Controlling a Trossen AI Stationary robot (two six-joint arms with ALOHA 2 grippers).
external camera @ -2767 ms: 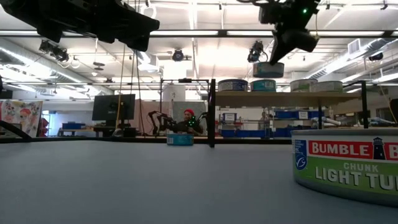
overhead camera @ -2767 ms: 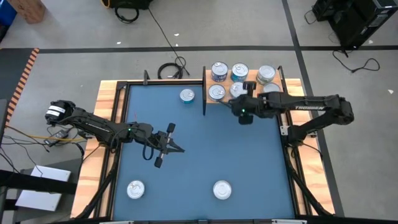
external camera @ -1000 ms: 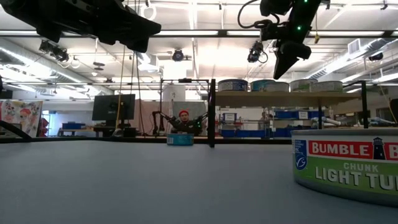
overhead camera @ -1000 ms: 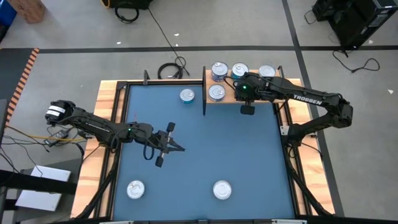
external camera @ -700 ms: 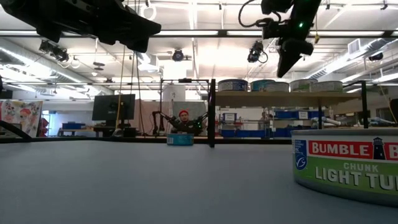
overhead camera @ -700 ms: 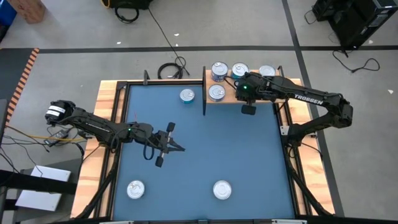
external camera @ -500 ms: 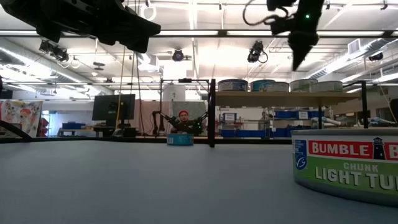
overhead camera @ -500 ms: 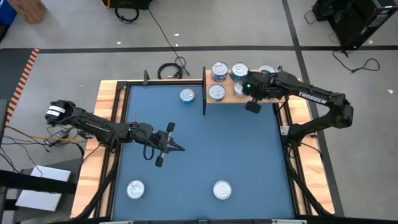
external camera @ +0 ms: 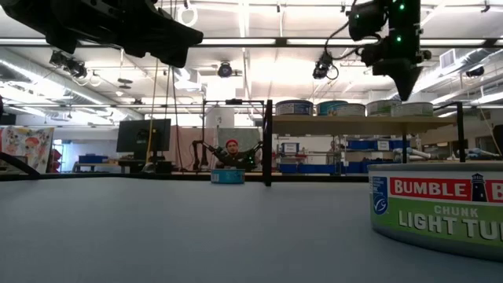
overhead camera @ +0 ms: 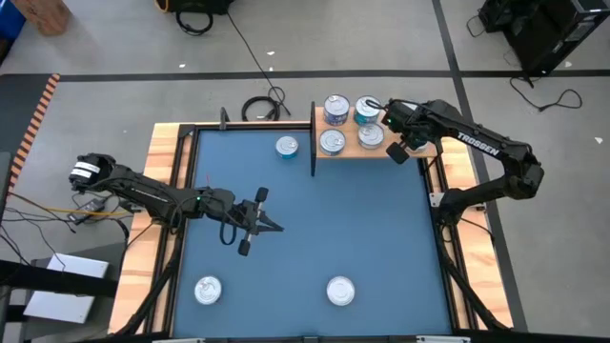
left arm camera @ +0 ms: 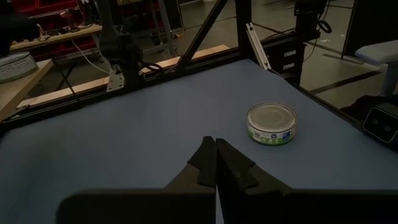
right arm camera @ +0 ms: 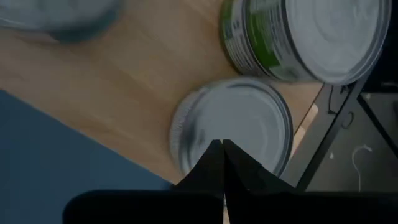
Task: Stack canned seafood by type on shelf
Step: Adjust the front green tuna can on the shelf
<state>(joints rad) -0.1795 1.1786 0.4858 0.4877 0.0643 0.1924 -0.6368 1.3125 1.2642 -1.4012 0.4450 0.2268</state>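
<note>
Counting six tins on the shelf (overhead camera: pixel 348 151), three on the mat (overhead camera: pixel 305 238).

Right arm (overhead camera: pixel 448 129) hides far shelf (overhead camera: pixel 348 151) tins.

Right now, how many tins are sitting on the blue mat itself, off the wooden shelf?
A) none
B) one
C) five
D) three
D: the overhead view shows three tins on the blue mat: one near the shelf's left post and two along the near edge; the others sit on the shelf.
</note>
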